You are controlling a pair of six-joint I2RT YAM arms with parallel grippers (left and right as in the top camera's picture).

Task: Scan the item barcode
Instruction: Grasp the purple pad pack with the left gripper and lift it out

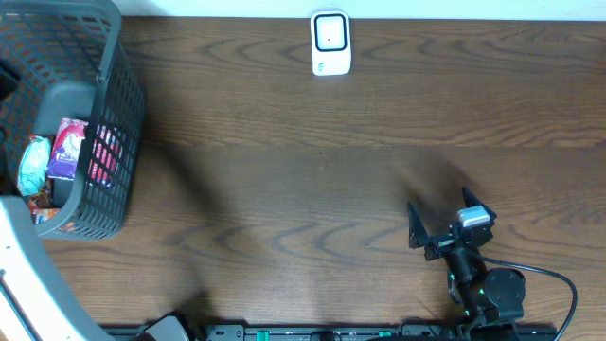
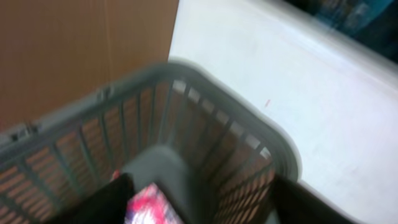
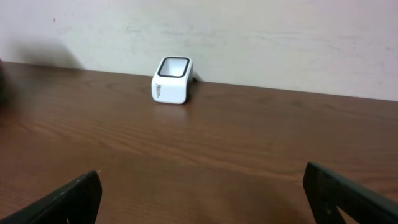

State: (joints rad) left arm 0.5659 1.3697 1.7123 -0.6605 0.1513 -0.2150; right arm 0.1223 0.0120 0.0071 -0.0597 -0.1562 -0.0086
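Note:
A grey mesh basket (image 1: 112,66) stands at the table's left end with several snack packets in it, among them a pink and purple packet (image 1: 66,147) and a blue one (image 1: 32,167). The left wrist view looks down into the basket (image 2: 205,71). There my left gripper (image 2: 202,205) is open, its dark fingers far apart, and a blurred pink packet (image 2: 149,205) lies right beside the left finger. The white barcode scanner (image 1: 330,43) stands at the far edge, also in the right wrist view (image 3: 171,79). My right gripper (image 1: 443,218) hovers open and empty near the front right (image 3: 205,199).
My pale grey left arm slants over the front left corner below the basket. A white wall (image 3: 249,37) rises behind the scanner. Brown wooden table (image 1: 303,170) lies between the basket and the right arm.

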